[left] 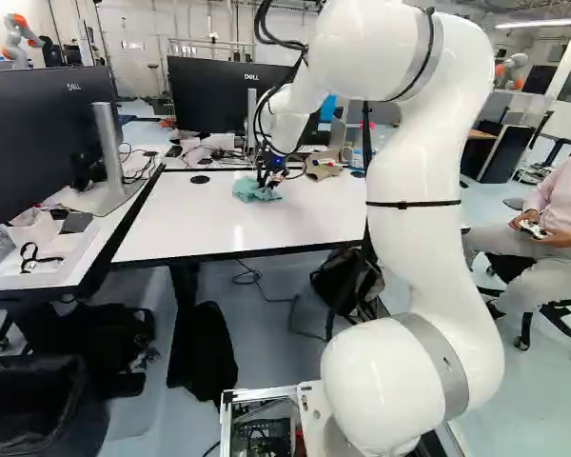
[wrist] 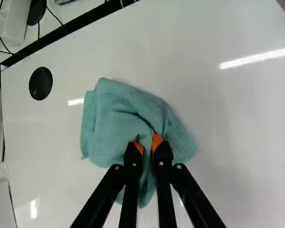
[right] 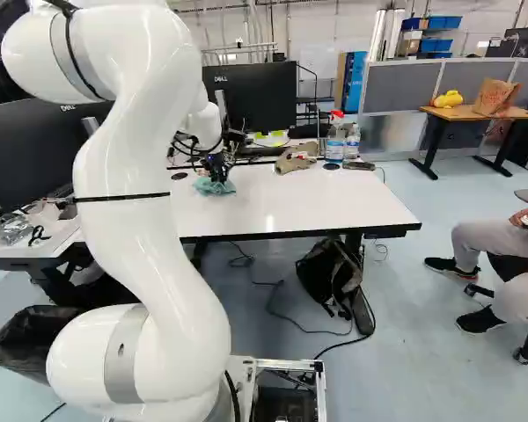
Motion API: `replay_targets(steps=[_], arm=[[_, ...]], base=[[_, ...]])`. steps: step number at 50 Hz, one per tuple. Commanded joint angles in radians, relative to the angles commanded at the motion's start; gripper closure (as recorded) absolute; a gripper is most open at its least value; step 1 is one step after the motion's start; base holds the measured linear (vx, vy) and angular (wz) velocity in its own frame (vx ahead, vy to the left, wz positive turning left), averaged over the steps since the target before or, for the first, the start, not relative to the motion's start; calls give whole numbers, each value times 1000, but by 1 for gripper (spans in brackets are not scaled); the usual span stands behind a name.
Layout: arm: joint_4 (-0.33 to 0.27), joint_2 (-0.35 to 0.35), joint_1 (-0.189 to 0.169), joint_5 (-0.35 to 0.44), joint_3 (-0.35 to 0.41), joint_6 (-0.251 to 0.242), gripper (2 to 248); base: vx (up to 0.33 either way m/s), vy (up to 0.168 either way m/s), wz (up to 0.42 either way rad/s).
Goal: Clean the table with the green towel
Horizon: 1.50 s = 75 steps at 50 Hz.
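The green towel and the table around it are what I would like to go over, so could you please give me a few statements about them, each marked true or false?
1. The gripper is closed on the green towel. True.
2. The towel is spread out flat and smooth. False: it is bunched and folded.
3. A spray bottle stands upright on the table. True.
4. There is no bag on the floor below the table. False: a black backpack is there.
5. In the right base view, a brown crumpled item lies between the towel and the spray bottle. True.
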Motion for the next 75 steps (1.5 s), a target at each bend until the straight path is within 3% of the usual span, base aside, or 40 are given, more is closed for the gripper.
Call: replay_targets(steps=[19, 45, 56, 75], arm=[[0, -80, 10, 0, -110, 0, 209], [0, -163, 58, 0, -228, 0, 209], [0, -144, 77, 0, -203, 0, 209], [0, -24, 79, 0, -83, 0, 209]], base=[[0, 0, 0], [0, 0, 0], [0, 0, 0], [0, 0, 0]])
